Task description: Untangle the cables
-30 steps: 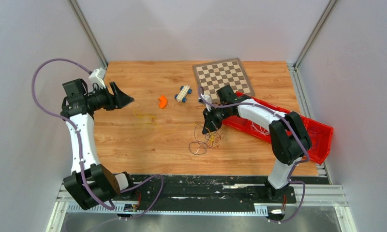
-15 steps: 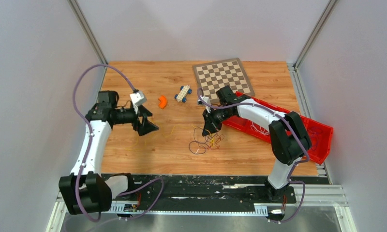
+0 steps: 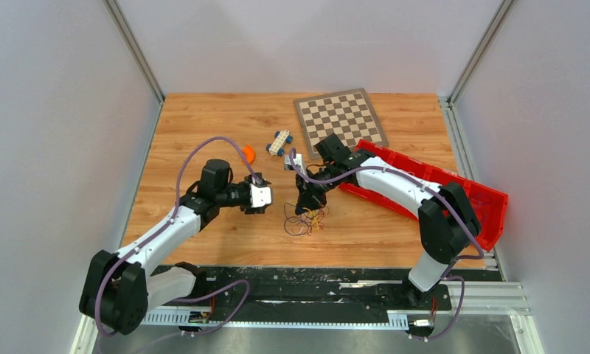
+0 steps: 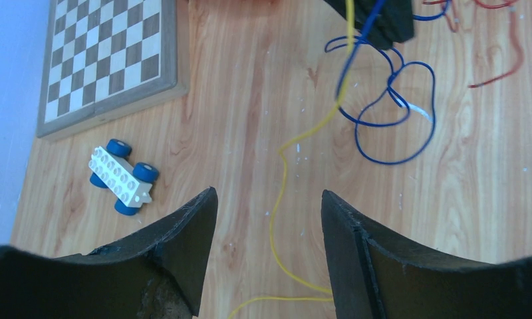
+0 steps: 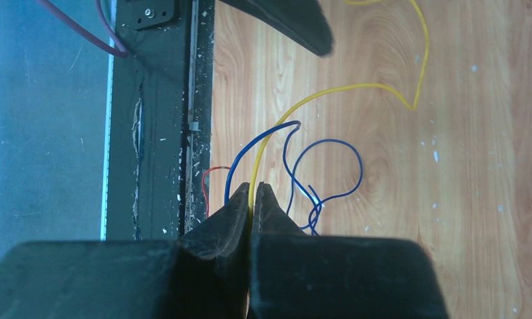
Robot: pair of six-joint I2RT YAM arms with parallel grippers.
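Yellow cable runs bottom centre to top of the left wrist view, in line with the gap between the parted left fingers, right fingers clamped on it

Wood tbl, cables, chessboard, toy car

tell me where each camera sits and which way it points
Top external: high behind, looking down on the table; left arm and right arm show.
Left wrist: faces chessboard and toy car; open left gripper shows.
Right wrist: facing the near rail; right gripper shut on yellow cable.
Shared: both wrist views show the yellow cable.
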